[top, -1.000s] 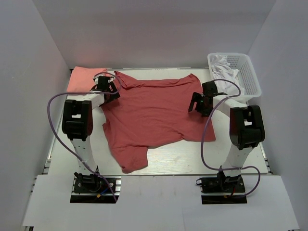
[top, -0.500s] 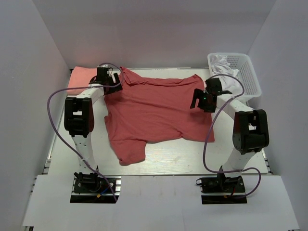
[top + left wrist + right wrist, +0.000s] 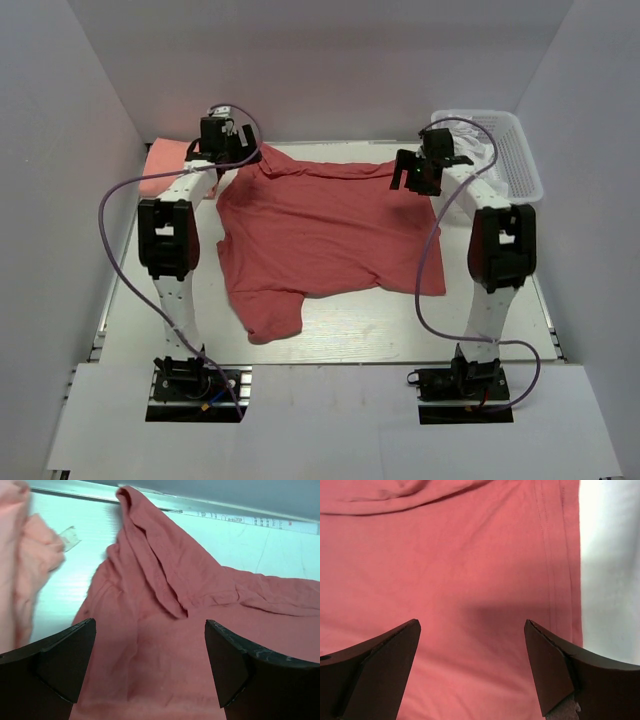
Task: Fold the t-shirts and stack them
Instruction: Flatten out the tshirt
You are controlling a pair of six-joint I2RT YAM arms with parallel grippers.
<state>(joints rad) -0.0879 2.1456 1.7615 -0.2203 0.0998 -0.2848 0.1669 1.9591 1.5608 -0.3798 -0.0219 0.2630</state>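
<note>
The brick-red t-shirt (image 3: 320, 235) lies spread and wrinkled across the table; it also shows in the left wrist view (image 3: 175, 645) and the right wrist view (image 3: 460, 570). The salmon-pink t-shirt (image 3: 165, 160) lies folded at the far left; its edge shows in the left wrist view (image 3: 25, 565). My left gripper (image 3: 228, 168) is open and empty above the red shirt's far left corner, near a folded seam (image 3: 160, 580). My right gripper (image 3: 408, 180) is open and empty above the shirt's far right corner, by its hemmed edge (image 3: 565, 565).
A white plastic basket (image 3: 515, 150) holding white cloth stands at the far right, close behind my right arm. White walls enclose the table on three sides. A small tag (image 3: 70, 536) lies on the table beside the pink shirt.
Both arms have reached farther back, from over the red shirt's upper middle to its far corners. The shirt has shifted and bunched slightly toward the back. Both grippers stayed open.
</note>
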